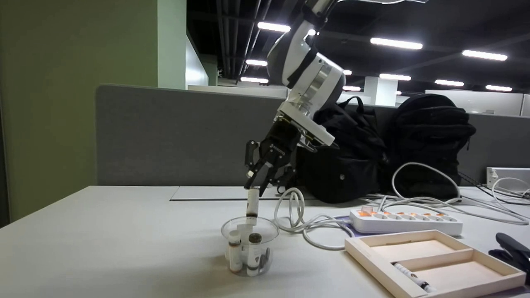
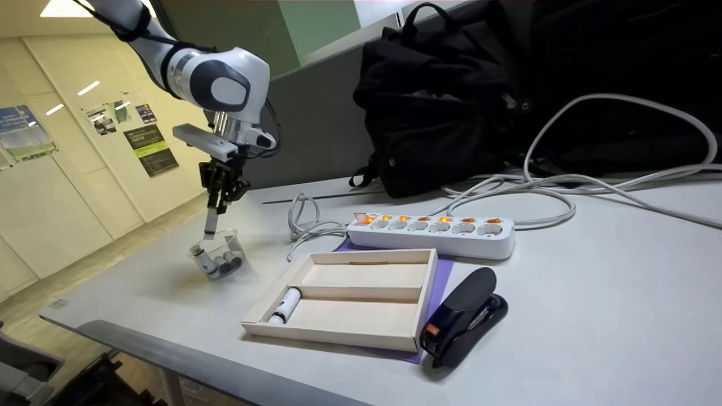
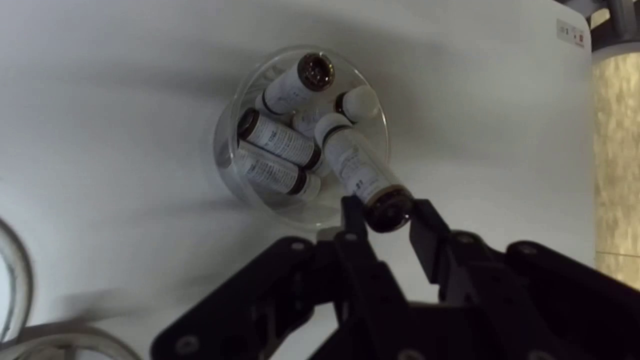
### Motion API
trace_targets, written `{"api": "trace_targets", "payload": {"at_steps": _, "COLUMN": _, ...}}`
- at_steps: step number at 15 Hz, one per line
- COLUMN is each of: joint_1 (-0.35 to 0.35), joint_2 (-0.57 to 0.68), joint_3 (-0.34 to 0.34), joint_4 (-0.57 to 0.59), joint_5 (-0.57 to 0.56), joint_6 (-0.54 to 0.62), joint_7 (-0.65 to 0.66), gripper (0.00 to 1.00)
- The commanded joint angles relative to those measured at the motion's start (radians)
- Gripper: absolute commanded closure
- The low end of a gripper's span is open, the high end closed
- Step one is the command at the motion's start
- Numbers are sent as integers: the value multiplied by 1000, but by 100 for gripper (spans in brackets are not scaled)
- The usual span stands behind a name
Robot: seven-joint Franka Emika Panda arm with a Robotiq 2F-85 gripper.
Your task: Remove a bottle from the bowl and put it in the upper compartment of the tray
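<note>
A: Left end first. What's logged?
B: A clear bowl (image 1: 268, 230) is set on the white worktop (image 1: 124, 240). Several small bottles (image 3: 282, 141) are heaped in it, some lying, some tilted.
A: And the task's bottle (image 3: 356, 167)?
B: Held just over the bowl, white cap down, dark base up. Whether the rim is cleared by the cap cannot be told.
A: Tool (image 3: 386, 206)?
B: Narrowed on that bottle; the dark base is pinched between the fingertips.
A: Moving right?
B: Two black backpacks (image 1: 430, 140) are stood at the back, by the grey partition (image 1: 178, 136). A white power strip (image 1: 403, 225) is placed in front of them, just behind the tray (image 2: 344, 337).
A: Tray contents?
B: Split in two by a wooden divider (image 2: 361, 293). In both exterior views, one more bottle (image 2: 286, 304) is seen laid at the left end of the compartment farther from the power strip.
A: Far right?
B: A dark stapler (image 2: 465, 321), set just beside the tray.
</note>
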Motion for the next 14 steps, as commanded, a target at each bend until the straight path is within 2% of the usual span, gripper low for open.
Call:
{"api": "trace_targets", "payload": {"at_steps": 1, "joint_1": -69, "joint_2": -103, "joint_3": -10, "joint_4": -85, "joint_5": 103, "joint_6": 65, "joint_7": -92, "gripper": 93}}
{"api": "trace_targets", "payload": {"at_steps": 3, "joint_1": -101, "joint_2": -121, "joint_3": -22, "joint_4": -79, "joint_5": 158, "joint_6": 74, "joint_7": -156, "gripper": 93}}
{"api": "trace_targets", "payload": {"at_steps": 6, "joint_1": -108, "joint_2": -133, "joint_3": -78, "joint_4": -68, "joint_5": 154, "joint_6": 101, "joint_7": -137, "gripper": 93}}
{"api": "trace_targets", "payload": {"at_steps": 10, "joint_1": -100, "joint_2": -97, "joint_3": -145, "joint_4": -38, "joint_5": 86, "joint_6": 157, "joint_7": -80, "gripper": 93}}
{"api": "trace_targets", "payload": {"at_steps": 14, "joint_1": -73, "joint_2": -40, "joint_3": -195, "joint_4": -7, "joint_5": -100, "joint_6": 128, "joint_7": 72, "gripper": 93}}
